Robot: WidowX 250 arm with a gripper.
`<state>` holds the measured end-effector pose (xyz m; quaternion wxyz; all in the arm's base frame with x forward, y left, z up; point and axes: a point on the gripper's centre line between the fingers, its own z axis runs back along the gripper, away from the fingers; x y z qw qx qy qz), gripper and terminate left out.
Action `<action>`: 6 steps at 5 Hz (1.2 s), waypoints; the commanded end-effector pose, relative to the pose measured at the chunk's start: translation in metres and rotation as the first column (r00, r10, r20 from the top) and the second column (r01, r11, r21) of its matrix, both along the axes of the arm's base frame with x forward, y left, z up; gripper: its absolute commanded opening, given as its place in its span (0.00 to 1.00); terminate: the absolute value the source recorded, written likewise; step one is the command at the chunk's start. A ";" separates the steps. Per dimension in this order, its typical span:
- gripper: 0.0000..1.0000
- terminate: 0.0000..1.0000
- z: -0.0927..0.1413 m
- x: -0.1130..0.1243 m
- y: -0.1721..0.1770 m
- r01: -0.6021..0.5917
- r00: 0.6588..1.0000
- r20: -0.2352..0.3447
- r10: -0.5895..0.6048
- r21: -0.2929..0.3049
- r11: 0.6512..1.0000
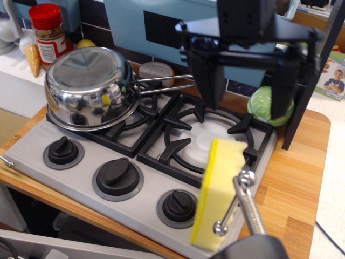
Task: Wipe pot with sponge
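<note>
Pot (89,89) sits upside down on far-left burner grate, wire handle pointing right. Gripper (245,86) hangs above right burner, jaws spread wide, holding nothing. Sponge (218,194) stands on edge at near right of stove (38,145), partly behind a metal clamp (242,208). Green cabbage (264,105) far right, behind one finger. Red-lid jar (48,33) far left.

**Robot gripper above a toy stove with pot and sponge**

A shiny upturned pot (89,86) sits on the left burner of a grey stove (81,162). A yellow sponge (218,194) stands on edge at the front right. The black gripper (245,94), jaws wide apart, hangs above the right burner, partly hiding a green cabbage (264,105).
</note>
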<state>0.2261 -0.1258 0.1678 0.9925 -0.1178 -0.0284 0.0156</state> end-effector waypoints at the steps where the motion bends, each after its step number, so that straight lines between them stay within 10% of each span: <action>1: 1.00 0.00 -0.026 -0.001 -0.002 -0.030 1.000 0.000 0.030 0.049 0.998; 4: 1.00 0.00 -0.067 -0.005 0.000 0.002 1.000 -0.030 0.002 0.131 0.991; 5: 0.00 0.00 -0.071 -0.005 0.001 0.015 0.999 -0.034 -0.010 0.133 0.991; 6: 0.00 0.00 -0.045 0.004 0.011 0.072 0.997 -0.035 -0.069 0.085 0.994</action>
